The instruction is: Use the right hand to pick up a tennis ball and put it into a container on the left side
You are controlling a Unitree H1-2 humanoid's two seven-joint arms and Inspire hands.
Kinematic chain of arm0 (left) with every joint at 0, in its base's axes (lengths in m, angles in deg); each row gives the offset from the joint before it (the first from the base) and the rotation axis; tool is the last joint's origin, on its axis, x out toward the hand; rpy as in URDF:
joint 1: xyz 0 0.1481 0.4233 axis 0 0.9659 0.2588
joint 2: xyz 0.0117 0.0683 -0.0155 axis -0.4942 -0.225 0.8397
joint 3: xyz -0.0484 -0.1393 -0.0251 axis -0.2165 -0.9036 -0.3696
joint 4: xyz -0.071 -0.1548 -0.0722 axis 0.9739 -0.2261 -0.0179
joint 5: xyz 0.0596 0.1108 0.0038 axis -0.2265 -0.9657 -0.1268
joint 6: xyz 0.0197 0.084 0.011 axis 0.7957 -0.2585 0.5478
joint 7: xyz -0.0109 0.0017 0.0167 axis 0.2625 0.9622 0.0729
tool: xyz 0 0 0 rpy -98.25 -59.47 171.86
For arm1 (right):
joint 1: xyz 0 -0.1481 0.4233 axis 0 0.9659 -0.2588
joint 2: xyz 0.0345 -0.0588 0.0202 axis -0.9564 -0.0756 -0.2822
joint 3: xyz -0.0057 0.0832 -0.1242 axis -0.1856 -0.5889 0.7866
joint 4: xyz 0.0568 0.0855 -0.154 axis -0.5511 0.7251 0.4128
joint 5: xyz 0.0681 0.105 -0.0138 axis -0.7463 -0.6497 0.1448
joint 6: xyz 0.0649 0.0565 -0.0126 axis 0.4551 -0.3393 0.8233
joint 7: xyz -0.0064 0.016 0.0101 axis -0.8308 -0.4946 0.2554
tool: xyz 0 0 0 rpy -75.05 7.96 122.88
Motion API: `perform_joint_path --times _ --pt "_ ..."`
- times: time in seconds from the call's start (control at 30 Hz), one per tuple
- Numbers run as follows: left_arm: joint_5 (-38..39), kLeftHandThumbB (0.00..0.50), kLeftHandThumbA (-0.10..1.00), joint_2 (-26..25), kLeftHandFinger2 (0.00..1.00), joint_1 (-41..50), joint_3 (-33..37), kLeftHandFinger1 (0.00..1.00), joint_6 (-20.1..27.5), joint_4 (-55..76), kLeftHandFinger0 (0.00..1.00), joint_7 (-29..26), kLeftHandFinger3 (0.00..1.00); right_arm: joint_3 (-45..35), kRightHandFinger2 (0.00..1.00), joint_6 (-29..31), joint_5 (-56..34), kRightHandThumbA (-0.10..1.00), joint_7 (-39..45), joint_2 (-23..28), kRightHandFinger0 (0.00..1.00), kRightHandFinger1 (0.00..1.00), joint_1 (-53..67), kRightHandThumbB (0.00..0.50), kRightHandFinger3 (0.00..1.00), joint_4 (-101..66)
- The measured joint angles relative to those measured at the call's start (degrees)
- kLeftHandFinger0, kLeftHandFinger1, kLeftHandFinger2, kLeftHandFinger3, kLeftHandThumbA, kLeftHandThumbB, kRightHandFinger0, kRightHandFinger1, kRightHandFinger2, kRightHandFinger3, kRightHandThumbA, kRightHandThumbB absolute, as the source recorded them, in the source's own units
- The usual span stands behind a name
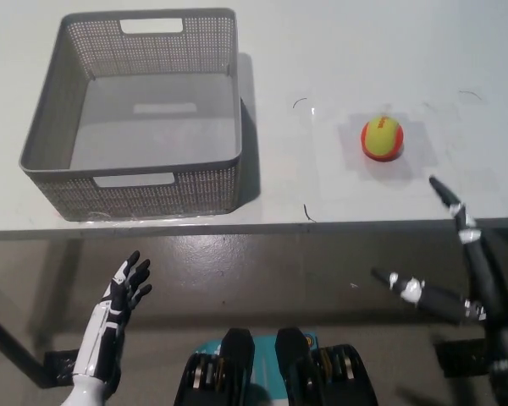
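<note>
Open hands by table's front edge; basket empty, ball outside.

Bright, sharp pic; soft shadows rightward

Yellow-red tennis ball on table, well right of empty grey mesh basket.

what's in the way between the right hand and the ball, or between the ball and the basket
Nothing visible. The right hand is open at the table's front edge, with bare table between it and the ball. From the ball leftward to the basket the table is bare too; only the basket's own wall must be cleared.
</note>
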Motion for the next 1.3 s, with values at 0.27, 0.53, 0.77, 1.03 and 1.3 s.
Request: perform_joint_path --times 0.27,0.53,0.77,1.03,1.3 --pt "-0.04 0.012 1.0 -0.24 1.0 -0.05 -0.01 1.0 0.0 0.0 1.0 0.12 1.0 0.76 1.0 -10.38 7.33 1.0 4.22 6.46 1.0 1.0 -16.6 0.43 1.0 1.67" --pt "-0.06 0.007 1.0 -0.81 1.0 -0.81 0.0 1.0 0.0 0.0 1.0 0.49 1.0 5.11 1.0 -19.24 12.07 1.0 8.18 8.72 1.0 1.0 -33.81 0.448 1.0 18.19" --pt "-0.08 0.014 1.0 -1.21 1.0 -1.38 0.01 1.0 0.09 0.01 1.0 0.6 1.0 8.8 1.0 -22.04 13.07 1.0 9.99 9.0 1.0 1.0 -44.33 0.459 1.0 36.39" --pt "-0.2 0.0 1.0 -1.56 1.0 -1.41 0.08 1.0 0.12 0.01 1.0 0.65 1.0 11.68 1.0 -22.58 12.85 1.0 11.29 8.73 1.0 1.0 -50.55 0.435 1.0 50.8" --pt "-0.24 0.0 1.0 -1.56 1.0 -1.38 0.16 1.0 0.12 0.01 1.0 0.89 1.0 13.02 1.0 -22.52 11.92 1.0 11.94 7.03 1.0 1.0 -53.86 0.42 1.0 60.84"
